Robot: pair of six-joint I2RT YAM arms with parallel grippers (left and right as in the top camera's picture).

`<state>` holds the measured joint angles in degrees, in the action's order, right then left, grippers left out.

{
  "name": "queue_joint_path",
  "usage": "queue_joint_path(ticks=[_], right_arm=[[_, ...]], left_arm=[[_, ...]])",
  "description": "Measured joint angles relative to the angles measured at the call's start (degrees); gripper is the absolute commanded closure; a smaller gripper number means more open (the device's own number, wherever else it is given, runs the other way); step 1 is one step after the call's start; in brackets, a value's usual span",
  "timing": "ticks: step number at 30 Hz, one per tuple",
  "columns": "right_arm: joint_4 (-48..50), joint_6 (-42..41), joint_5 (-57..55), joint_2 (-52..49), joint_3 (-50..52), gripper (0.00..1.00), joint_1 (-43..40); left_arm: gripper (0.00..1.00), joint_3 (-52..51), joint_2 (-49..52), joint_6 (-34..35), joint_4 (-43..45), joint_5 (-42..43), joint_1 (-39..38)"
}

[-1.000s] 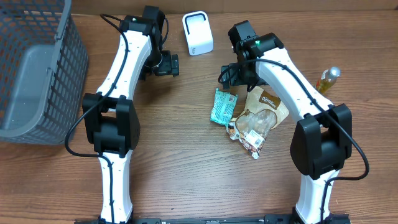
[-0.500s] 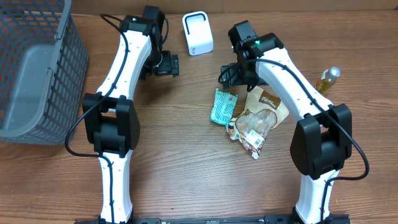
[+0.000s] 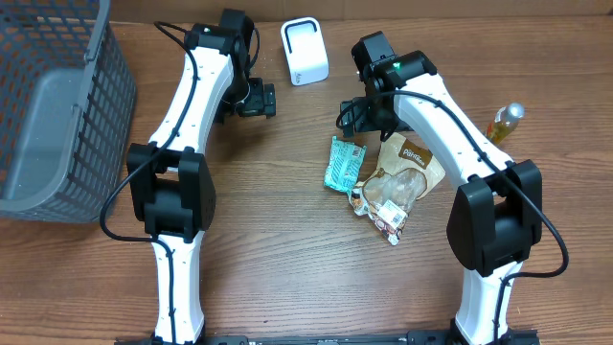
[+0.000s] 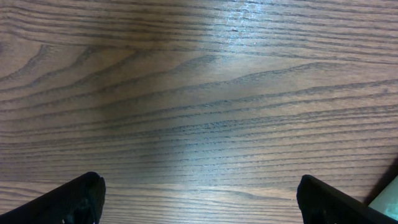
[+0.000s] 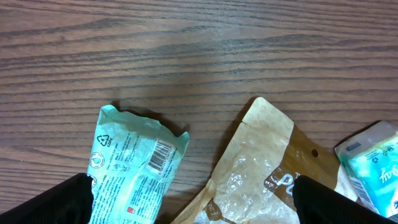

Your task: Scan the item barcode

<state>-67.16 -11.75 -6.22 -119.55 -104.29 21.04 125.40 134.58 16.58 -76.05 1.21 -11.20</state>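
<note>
Overhead, grey basket, brown pouch (snacks, perhaps)

We see a white left arm and a white right arm, both with black joint housings, looping black cables, one green light.

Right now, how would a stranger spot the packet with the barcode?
On the table, find the right gripper. The mint-green packet lies beside it, leftmost of the packets there. Unlike the brown bag next to it, it shows a barcode on top.
</note>
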Motion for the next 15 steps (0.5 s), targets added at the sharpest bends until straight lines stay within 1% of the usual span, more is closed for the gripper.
queue_joint_path(ticks=[10, 15], right_arm=[[0.00, 0.00, 0.00, 0.00, 0.00, 0.00, 0.00], [-0.02, -0.02, 0.00, 0.00, -0.02, 0.00, 0.00]], left_arm=[[0.01, -0.02, -0.33, 0.00, 0.00, 0.02, 0.07], [0.00, -0.22, -4.72, 0.00, 0.00, 0.02, 0.68]])
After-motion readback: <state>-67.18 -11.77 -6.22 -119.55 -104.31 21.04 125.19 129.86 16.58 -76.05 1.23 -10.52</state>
